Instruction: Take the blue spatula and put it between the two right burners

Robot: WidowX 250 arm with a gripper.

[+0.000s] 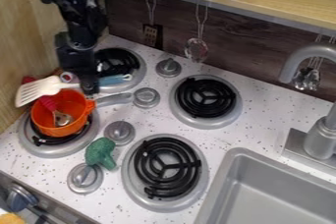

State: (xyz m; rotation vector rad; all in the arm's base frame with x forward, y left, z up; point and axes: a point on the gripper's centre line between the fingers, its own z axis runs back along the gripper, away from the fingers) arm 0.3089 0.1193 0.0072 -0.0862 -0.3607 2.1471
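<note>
The black gripper (89, 84) hangs at the left, just behind the orange pot, across the middle of the spatula. The spatula has a white slotted head (39, 89) on the left, above the pot's back rim, and a blue handle (115, 79) coming out to the right, in front of the back left burner. The gripper hides the part between head and handle. The two right burners are black coils in grey rings: the back one (205, 97) and the front one (165, 173), with white speckled counter between them.
The orange pot (70, 114), holding a red-handled metal spoon, stands on the front left burner (54, 148). Green broccoli (99, 152) lies beside grey knobs between the front burners. The sink (229, 174) is at the lower right, with its faucet (322, 132) behind. A shelf overhangs the back.
</note>
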